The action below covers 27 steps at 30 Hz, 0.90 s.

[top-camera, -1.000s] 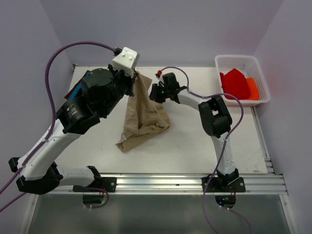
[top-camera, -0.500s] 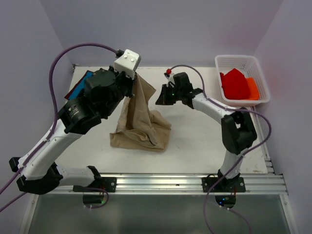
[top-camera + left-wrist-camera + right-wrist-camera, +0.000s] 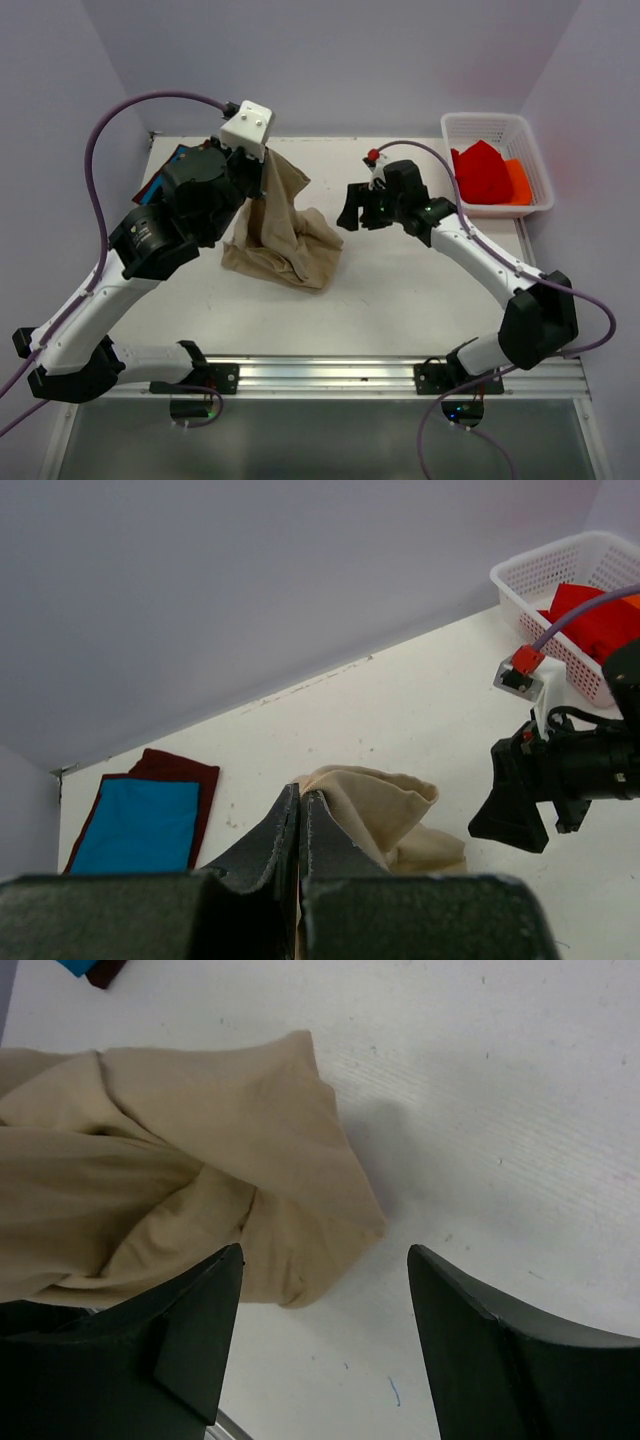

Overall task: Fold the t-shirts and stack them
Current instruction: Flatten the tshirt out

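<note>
Left wrist view: the left gripper (image 3: 300,800) masks the tan shirt (image 3: 380,810) at its tips; contact apparently pinched. Overhead, the arm behind that gripper covers most of the blue shirt (image 3: 180,153).

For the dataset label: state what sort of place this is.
Likely a robotics lab test cell: a left arm and right arm bolted to a metal rail at a white table, bare walls around it, a tan t-shirt to handle.
</note>
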{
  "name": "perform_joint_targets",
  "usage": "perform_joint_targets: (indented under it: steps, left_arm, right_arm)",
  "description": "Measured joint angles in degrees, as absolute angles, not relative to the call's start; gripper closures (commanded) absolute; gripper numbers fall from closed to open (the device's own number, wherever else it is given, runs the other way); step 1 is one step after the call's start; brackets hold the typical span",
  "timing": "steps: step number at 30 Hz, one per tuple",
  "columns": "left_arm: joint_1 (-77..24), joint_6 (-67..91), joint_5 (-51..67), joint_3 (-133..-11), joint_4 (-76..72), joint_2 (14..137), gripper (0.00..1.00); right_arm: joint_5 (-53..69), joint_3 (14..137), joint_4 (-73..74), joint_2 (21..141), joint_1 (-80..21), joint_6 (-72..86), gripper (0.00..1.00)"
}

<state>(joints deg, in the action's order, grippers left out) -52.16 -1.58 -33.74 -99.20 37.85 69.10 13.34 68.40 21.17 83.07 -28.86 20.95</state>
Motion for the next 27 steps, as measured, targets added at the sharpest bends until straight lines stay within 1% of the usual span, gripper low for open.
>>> perform_joint_targets:
  steps: [3,6,9,14,16,17,18,22,24,27]
  left_arm:
    - [-52.2,-1.6,-33.7,-99.2,37.9,69.1,1.0]
    - [-52.2,-1.6,-33.7,-99.2,37.9,69.1,1.0]
    - [-52.2,-1.6,-33.7,-99.5,38.1,69.4,1.0]
    - [-52.2,-1.5,-33.7,-100.1,38.6,69.6,1.0]
    - [-52.2,-1.3,-33.7,-100.2,38.7,69.6,1.0]
    - [-52.2,-1.2,-33.6,-100.2,38.7,69.6,1.0]
    - [-52.2,-1.1,-33.6,-100.2,38.7,69.6,1.0]
    - [-52.2,-1.1,-33.6,-100.2,38.8,69.6,1.0]
    - [-52.2,-1.1,-33.6,-100.2,38.8,69.6,1.0]
    - [-52.2,-1.1,-33.7,-100.1,38.8,69.4,1.0]
  right_arm:
    - [13.5,64.2,18.7,85.4,-28.9,21.9,0.3]
    - [15.0,61.3,15.5,90.8,-28.9,23.0,0.32]
    - [16.4,60.0,12.1,96.6,-28.9,23.9,0.32]
    - [18.4,59.8,7.4,101.6,-29.0,24.5,0.31]
    - [19.6,60.5,5.4,103.5,-29.0,24.6,0.34]
    - [20.4,61.1,4.2,104.6,-29.0,24.9,0.37]
    - [21.0,61.6,3.0,105.7,-29.0,25.1,0.43]
    - [23.8,62.3,-1.1,108.2,-29.0,26.7,0.52]
    - [25.3,62.3,-2.9,108.4,-29.0,27.6,0.53]
    - [28.3,62.2,-7.0,108.4,-29.0,29.1,0.49]
